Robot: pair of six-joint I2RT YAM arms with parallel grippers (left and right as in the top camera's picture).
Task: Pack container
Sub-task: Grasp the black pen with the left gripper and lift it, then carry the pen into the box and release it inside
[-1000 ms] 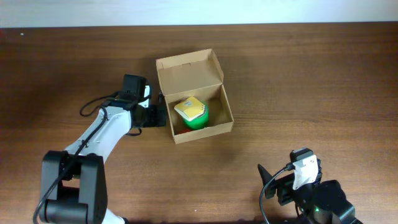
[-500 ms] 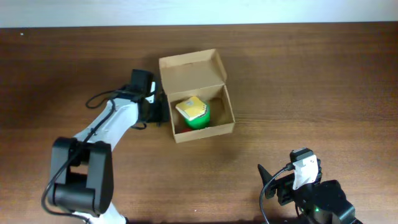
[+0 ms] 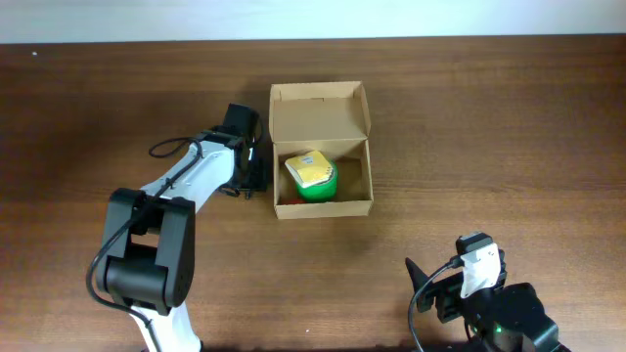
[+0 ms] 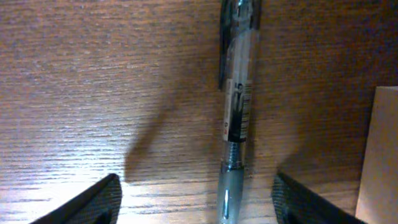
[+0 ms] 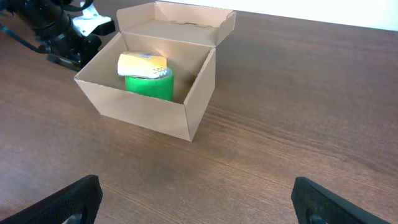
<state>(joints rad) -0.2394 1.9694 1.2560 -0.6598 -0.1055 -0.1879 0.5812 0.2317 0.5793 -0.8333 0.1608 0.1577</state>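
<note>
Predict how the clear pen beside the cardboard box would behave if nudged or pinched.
The pen has a round, smooth barrel, so a sideways nudge may roll it across the table. It looks stiff and light, so should lift without bending. Its glossy plastic might slip in a loose pinch.

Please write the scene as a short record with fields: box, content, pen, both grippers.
container: open, lid flap up
inside: green and yellow item
pen: lying on table beside container, not gripped
left gripper: open, straddling the pen
right gripper: open, empty, apart from container
</note>
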